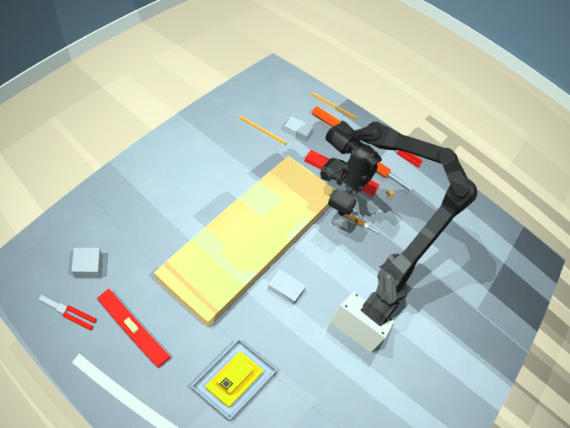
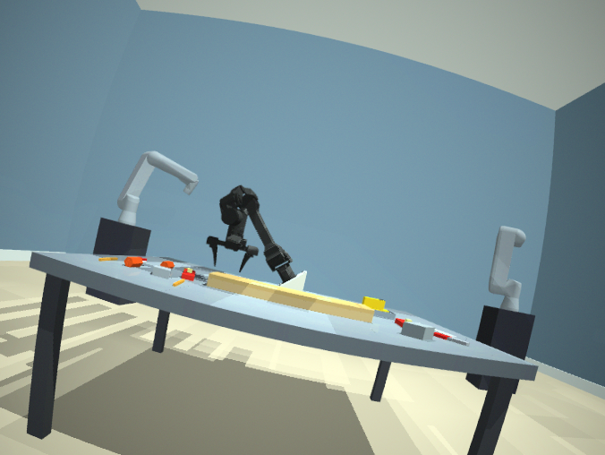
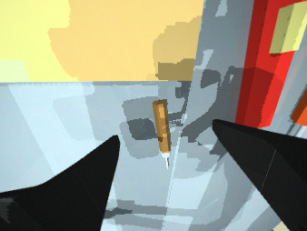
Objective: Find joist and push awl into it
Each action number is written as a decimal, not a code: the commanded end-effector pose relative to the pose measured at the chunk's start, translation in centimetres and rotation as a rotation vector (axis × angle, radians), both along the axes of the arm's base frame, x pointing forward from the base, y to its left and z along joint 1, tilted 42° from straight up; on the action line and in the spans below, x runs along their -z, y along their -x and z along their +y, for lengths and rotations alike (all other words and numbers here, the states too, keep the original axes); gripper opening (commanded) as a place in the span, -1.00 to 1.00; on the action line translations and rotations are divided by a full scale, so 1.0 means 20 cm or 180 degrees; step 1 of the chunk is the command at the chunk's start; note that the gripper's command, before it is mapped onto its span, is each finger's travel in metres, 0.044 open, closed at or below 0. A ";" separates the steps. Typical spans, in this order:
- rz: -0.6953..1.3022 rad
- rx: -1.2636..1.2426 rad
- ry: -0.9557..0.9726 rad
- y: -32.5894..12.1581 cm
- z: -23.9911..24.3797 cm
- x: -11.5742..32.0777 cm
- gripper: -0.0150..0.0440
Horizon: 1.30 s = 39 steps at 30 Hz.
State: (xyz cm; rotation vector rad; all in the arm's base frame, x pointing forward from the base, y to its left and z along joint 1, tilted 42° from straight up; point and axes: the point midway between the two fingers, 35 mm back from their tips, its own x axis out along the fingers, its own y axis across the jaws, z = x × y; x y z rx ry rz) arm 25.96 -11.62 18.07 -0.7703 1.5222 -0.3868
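The awl (image 1: 357, 220) (image 3: 162, 129), with an orange-brown handle and thin metal tip, lies on the table just off the panel's end. My gripper (image 2: 227, 268) (image 3: 165, 131) is open and empty, above the table with its fingers pointing down. In the wrist view the awl shows between the spread fingertips, lower down. The yellow floor panel (image 1: 249, 230) (image 2: 293, 297) (image 3: 113, 41) lies flat; I see no hole in its visible top. The yellow stud finder (image 1: 237, 371) (image 2: 373, 303) rests in the grey tray (image 1: 254, 394). The joist is hidden.
A red level (image 1: 315, 158) (image 3: 261, 68) and an orange screwdriver (image 1: 383, 169) lie near the gripper. A small tan cube (image 1: 390, 193) lies near the awl. A pale block (image 1: 286, 286) sits beside the panel. Another red level (image 1: 115, 306) and red-handled pliers (image 1: 78, 317) lie beyond the tray.
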 end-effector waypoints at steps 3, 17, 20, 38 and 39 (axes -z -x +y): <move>0.0015 -0.0002 0.0013 0.03 -0.01 0.00 1.00; 0.0008 0.0005 0.0008 0.01 -0.08 0.09 1.00; 0.0009 0.0003 0.0010 0.00 -0.10 0.10 1.00; 0.0014 -0.0003 0.0021 0.00 -0.17 0.18 1.00; 0.0014 -0.0003 0.0021 0.00 -0.17 0.18 0.91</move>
